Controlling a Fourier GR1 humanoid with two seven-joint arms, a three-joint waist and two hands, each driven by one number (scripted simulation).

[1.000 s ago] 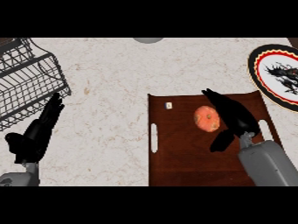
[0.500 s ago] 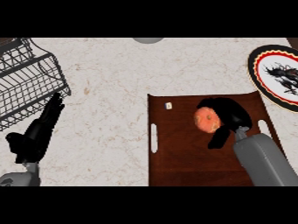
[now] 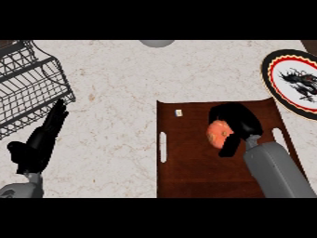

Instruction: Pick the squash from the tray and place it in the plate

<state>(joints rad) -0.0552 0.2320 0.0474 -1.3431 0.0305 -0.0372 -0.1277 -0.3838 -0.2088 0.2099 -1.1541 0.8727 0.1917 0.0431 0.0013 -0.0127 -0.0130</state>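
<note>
Biggest risk imo: the squash point(image 3: 218, 134) is round, and the right hand point(image 3: 238, 119) only wraps it from the right, fingers curled round the far side, so a good part pokes out on the hand's left. Any tilt on the lift and it could roll out, back onto the tray point(image 3: 188, 167). It's on or just over the tray rn, can't tell which.

Also the plate point(image 3: 269, 76) is up and right of that hand, past the tray's edge, so a low carry might clip the rim.

Containers: the tray has the squash plus a small pale tag point(image 3: 179, 112). The plate has nothing on it, just its pattern. The wire rack point(image 3: 16, 88) looks bare afaict. The left hand point(image 3: 41, 142) is beside the rack w/ fingers straight, resting.
</note>
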